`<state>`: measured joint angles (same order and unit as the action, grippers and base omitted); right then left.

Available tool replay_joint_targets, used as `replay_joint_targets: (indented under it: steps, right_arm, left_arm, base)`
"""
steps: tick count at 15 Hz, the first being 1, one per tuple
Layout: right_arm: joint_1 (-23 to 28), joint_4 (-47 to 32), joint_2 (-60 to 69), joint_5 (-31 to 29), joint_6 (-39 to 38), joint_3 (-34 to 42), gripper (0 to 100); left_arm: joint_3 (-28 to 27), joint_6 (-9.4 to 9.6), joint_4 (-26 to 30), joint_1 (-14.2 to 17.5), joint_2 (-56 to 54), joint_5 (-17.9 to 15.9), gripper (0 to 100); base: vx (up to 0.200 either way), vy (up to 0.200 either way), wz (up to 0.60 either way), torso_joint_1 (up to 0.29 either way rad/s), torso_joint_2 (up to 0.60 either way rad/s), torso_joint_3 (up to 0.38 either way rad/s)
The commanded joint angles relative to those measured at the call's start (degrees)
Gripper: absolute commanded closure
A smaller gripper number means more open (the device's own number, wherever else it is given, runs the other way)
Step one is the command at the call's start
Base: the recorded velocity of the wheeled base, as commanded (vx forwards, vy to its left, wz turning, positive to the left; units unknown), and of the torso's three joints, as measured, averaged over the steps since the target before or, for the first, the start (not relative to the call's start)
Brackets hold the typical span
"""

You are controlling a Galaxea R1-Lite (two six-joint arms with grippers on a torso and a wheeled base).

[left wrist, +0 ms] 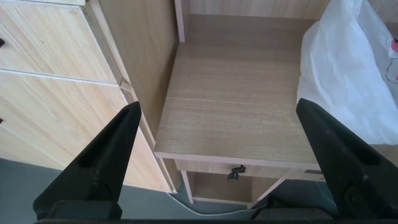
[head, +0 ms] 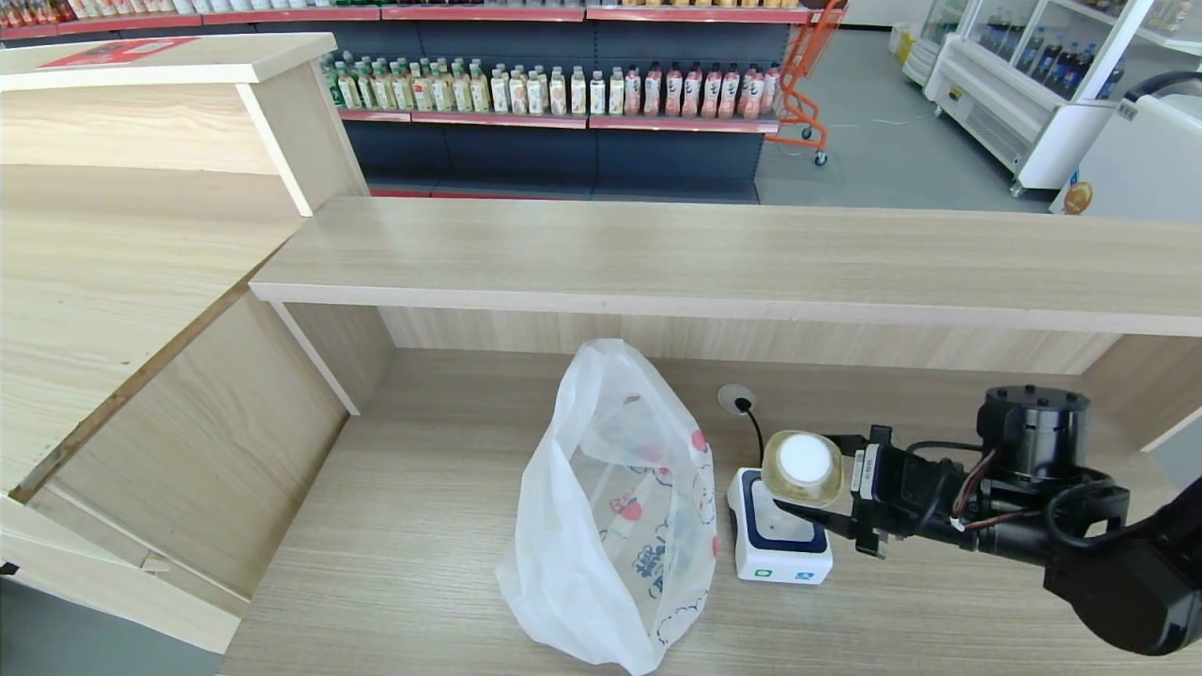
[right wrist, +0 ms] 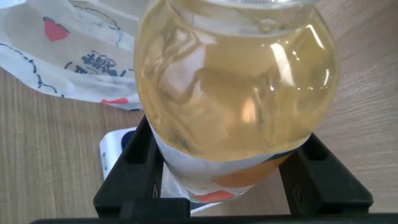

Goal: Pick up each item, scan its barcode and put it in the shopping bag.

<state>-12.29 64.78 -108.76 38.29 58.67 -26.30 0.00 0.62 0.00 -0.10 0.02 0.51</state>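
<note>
Clamping the bottle (head: 803, 467) upright, cap up, the right end effector (head: 813, 477) holds it just above the scanner (head: 781, 545), while the shopping bag (head: 610, 507) stands on the table (head: 423, 563) just beside the end effector, to its left.

The light wood-grain checkout desk (head: 423, 526) in front of me sits recessed under a raised customer ledge (head: 732, 253) of the same wood. A white plastic shopping bag (head: 601, 526) printed with red and blue cartoon figures stands on it near the middle, its mouth gaping open. Just beside the bag, on my right, rests a white barcode scanner (head: 779, 549) with a dark blue top panel. Behind it, a round cable port (head: 735, 398) is set into the desk, and a black cable (head: 757, 434) runs from it toward the scanner.
</note>
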Motion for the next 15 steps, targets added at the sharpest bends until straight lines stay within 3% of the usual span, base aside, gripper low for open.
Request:
replay_joint_targets:
  steps: [1, 15]
  right_arm:
    - [0.07, 2.46, -5.05, 1.17, 0.30, -1.48, 100]
    - [0.07, 5.00, -5.49, 1.08, -3.74, -3.76, 100]
  left_arm:
    - [0.00, -0.01, 0.00, 0.01, -0.02, 0.02, 0]
    - [0.00, -0.01, 0.00, 0.01, -0.02, 0.02, 0]
  base:
    - [0.000, 0.000, 0.00, 0.000, 0.00, 0.000]
    - [0.000, 0.000, 0.00, 0.000, 0.00, 0.000]
